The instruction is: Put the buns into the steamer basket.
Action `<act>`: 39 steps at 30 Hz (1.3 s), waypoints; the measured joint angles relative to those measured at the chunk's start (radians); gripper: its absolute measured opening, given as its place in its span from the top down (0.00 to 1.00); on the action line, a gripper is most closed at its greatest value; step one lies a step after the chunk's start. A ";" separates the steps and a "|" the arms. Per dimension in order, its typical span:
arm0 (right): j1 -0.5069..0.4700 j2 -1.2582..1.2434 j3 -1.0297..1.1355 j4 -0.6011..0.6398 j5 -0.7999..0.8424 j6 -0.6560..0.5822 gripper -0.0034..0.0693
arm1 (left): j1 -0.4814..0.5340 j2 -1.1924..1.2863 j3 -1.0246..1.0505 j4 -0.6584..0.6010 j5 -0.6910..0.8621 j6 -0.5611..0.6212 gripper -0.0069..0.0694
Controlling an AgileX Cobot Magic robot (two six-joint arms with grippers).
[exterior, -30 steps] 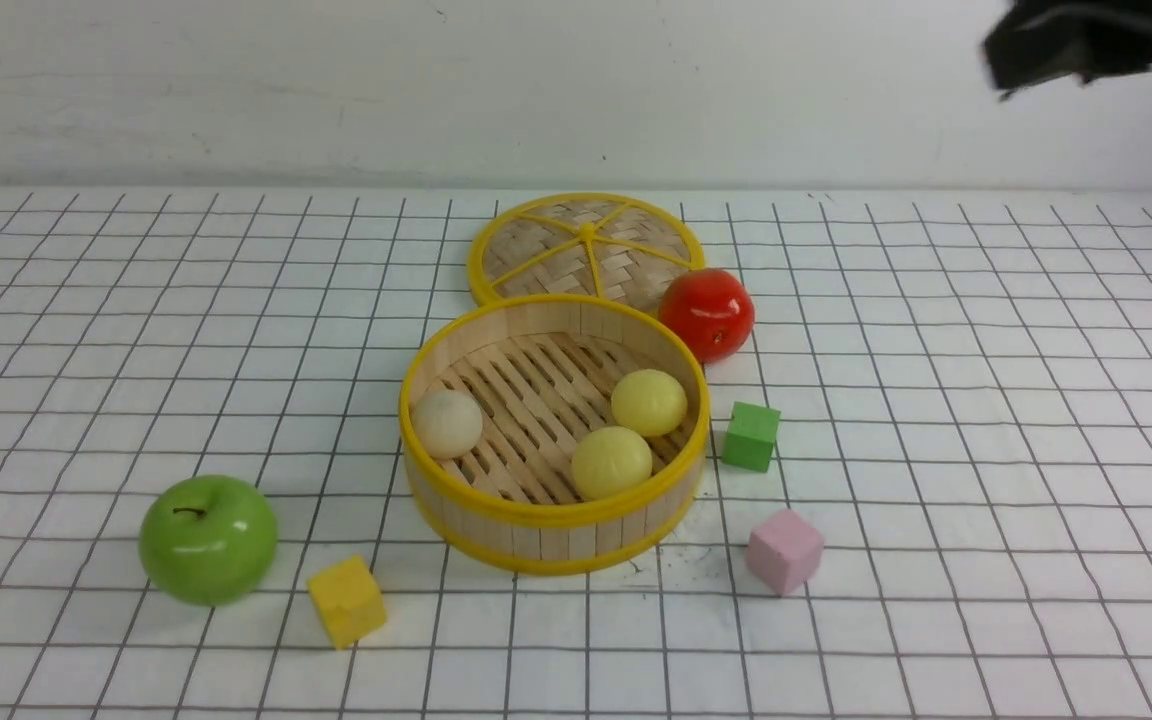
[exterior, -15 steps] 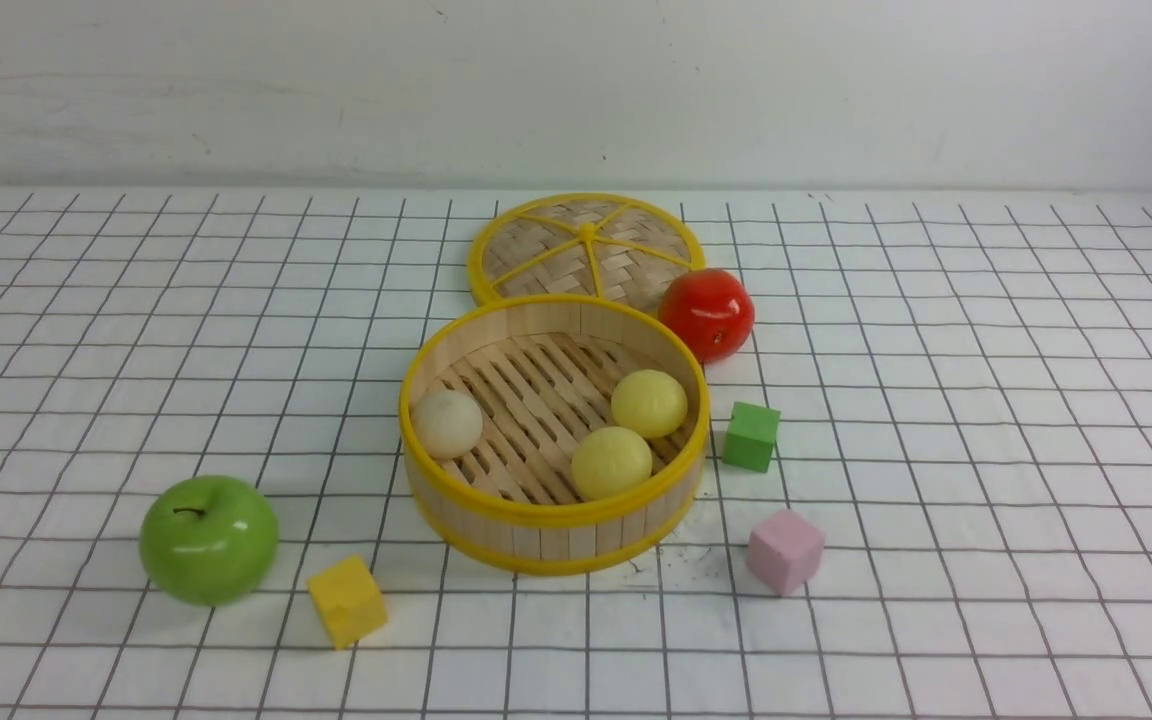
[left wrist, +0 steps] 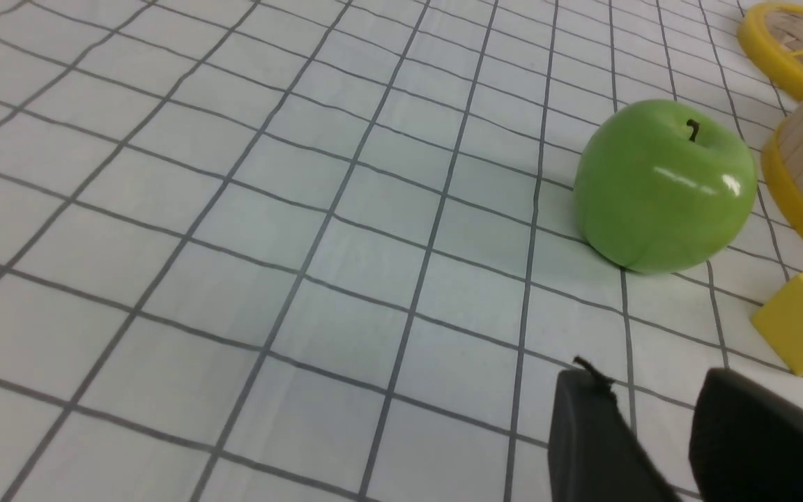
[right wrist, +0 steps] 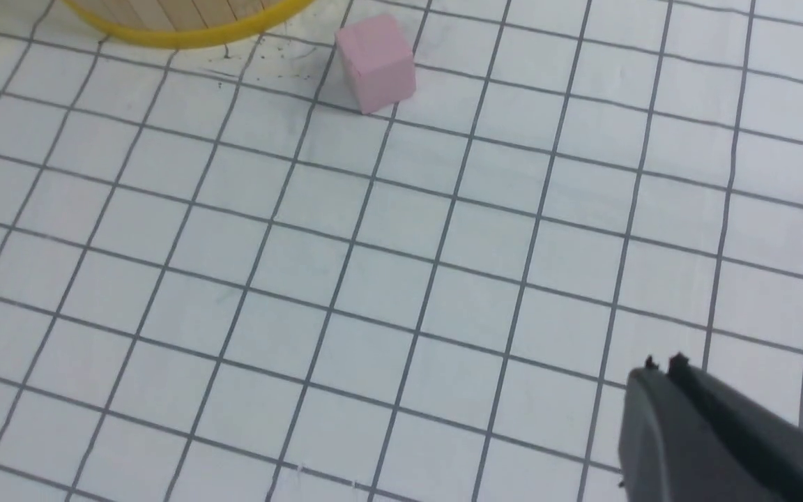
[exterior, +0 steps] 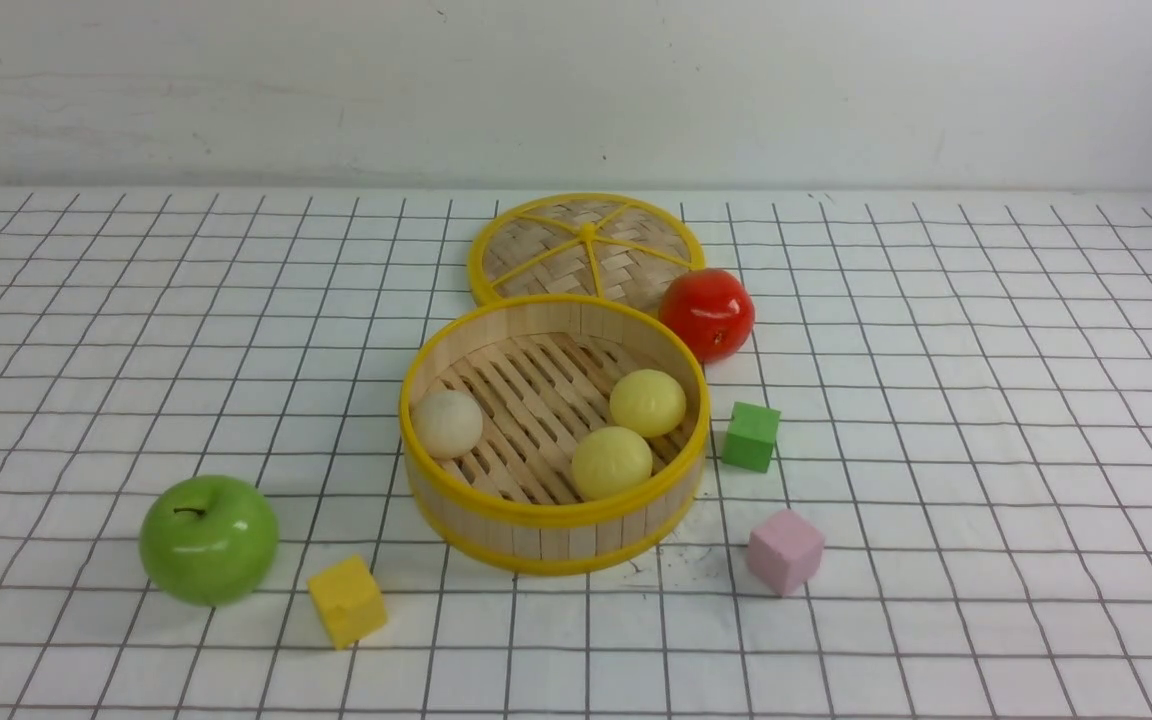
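Both claws were kept clear of the work: the left claw (left wrist: 652,411) was seen with a gap between its two dark fingers and nothing in it, low over the table near the green apple (left wrist: 663,185) and the yellow cube (left wrist: 802,317), and the right claw (right wrist: 663,380) was pressed shut on nothing, well apart from the pink cube (right wrist: 376,61). All three buns, the beige-white bun (exterior: 447,423) and the two pale yellow buns (exterior: 647,402) (exterior: 612,462), were found lying on the slatted floor of the steamer basket (exterior: 546,515), near the middle of the table. Little was judged left to go wrong, unless the basket were knocked by a careless sweep of the left claw, or the apple set rolling against it.
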 joint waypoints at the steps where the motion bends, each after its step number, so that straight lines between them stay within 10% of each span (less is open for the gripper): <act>1: 0.000 0.000 0.000 0.000 0.002 0.000 0.97 | 0.000 0.000 0.000 0.000 0.000 0.000 0.62; 7: -0.028 -0.033 0.002 -0.002 0.006 0.000 0.97 | 0.000 0.000 0.000 0.000 0.000 0.000 0.62; 19: -0.388 -0.398 0.332 -0.063 -0.372 -0.001 0.95 | 0.000 0.000 0.000 0.000 0.000 0.000 0.60; 39: -0.418 -0.636 0.714 -0.078 -0.558 -0.001 0.92 | 0.000 0.000 0.000 0.000 0.000 0.000 0.60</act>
